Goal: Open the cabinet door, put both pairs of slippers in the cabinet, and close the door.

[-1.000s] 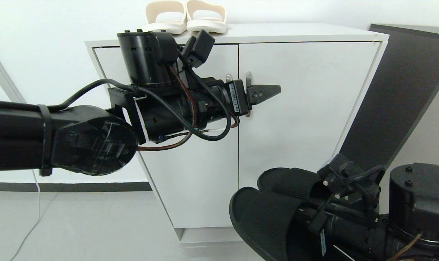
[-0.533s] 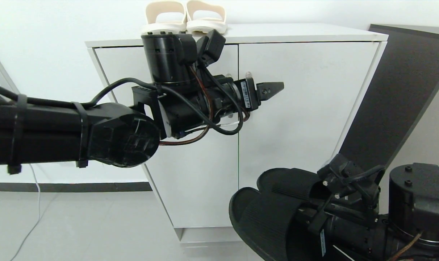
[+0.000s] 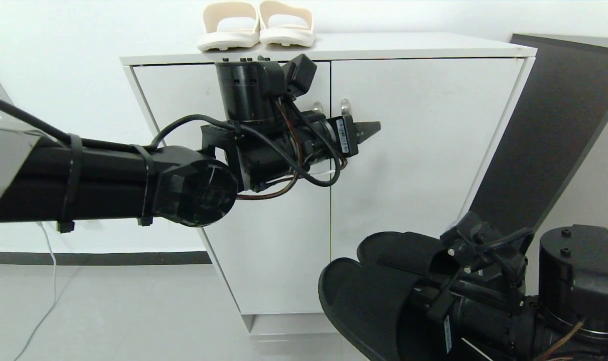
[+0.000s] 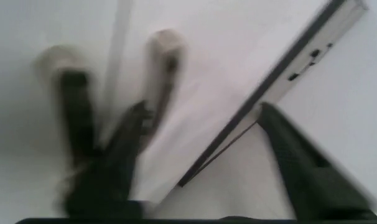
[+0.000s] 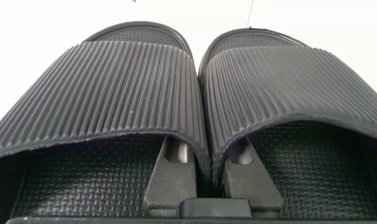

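Left gripper [image 3: 366, 130]: jaws spread, level with handle [image 3: 345, 106] of right door [image 3: 414, 165]; contact I cannot confirm. Right door and left door [image 3: 183, 95] both shut, opening not yet done. Right gripper [image 5: 207, 171]: clamped on black slippers [image 3: 379, 286], fingers [image 5: 170, 183] pinching adjoining side walls; pair held low, before right door. Cream slippers [image 3: 258, 25] on cabinet top [image 3: 409, 45], nearer its left edge. I judge: nothing stowed; opening, loading both pairs, closing all outstanding.
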`<state>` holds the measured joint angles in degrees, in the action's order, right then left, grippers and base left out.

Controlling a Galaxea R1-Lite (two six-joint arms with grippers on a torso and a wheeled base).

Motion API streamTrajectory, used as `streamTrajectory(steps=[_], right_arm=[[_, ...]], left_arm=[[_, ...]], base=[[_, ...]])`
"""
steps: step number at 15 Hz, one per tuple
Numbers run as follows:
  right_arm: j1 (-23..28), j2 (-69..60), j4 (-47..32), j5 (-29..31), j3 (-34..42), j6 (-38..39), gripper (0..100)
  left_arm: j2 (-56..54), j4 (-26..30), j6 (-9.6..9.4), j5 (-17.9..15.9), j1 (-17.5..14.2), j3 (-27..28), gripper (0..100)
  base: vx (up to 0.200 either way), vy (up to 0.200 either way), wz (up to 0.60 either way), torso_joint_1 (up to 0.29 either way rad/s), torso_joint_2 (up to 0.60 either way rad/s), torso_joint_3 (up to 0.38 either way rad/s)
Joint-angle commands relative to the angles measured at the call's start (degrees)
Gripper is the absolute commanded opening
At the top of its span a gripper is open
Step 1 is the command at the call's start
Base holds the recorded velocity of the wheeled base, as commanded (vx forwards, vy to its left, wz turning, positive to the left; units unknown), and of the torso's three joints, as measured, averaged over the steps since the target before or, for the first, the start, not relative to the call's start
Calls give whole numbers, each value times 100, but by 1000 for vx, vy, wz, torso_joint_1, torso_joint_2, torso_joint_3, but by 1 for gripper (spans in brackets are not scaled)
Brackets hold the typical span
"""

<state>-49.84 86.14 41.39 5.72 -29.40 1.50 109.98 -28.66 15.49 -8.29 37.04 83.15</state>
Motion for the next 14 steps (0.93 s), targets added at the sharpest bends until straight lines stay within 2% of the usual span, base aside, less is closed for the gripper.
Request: streamTrajectory(steps=[1, 2, 6, 14], right_arm=[[-9, -1, 1, 0, 14, -1, 0], [0, -1, 1, 0, 14, -1, 0], [-17, -45, -8, -132, 84, -18, 0], [-35, -449, -8, -1240, 515, -176, 0]], left_arm=[[-91, -8, 6, -32, 14, -62, 0], [-91, -8, 6, -32, 14, -71, 0], [-592, -34, 6, -59, 120, -660, 0], [-1691, -491, -46, -41, 287, -2198, 0]], base=[[0, 0, 0, 0, 0, 0], [0, 0, 0, 0, 0, 0], [0, 0, 0, 0, 0, 0], [0, 0, 0, 0, 0, 0]])
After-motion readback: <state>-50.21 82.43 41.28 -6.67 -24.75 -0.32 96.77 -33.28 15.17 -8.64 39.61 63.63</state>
